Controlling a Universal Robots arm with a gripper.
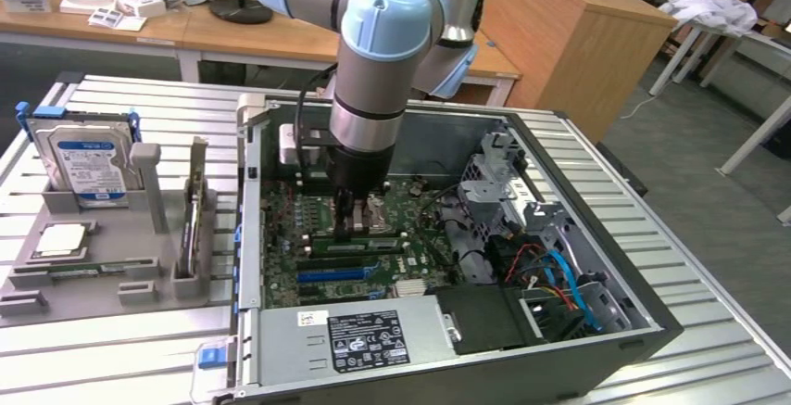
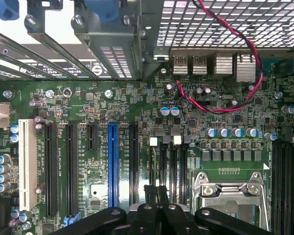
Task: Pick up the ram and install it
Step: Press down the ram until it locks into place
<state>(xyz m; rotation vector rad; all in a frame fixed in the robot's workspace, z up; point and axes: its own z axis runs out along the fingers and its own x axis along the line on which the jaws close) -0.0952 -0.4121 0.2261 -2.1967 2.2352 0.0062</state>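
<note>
One end effector (image 2: 157, 196) is seen pressed together over the motherboard (image 2: 137, 147); any ram beneath it is hidden.

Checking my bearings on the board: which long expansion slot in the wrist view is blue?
The blue slot, a single one standing between black slots, with a white slot further off to the side.

We observe the arm (image 1: 370, 81) reaching down into the open computer case (image 1: 433, 257), gripper (image 1: 356, 203) over the motherboard (image 1: 358, 247), parts tray (image 1: 99, 229) at nine o'clock.
</note>
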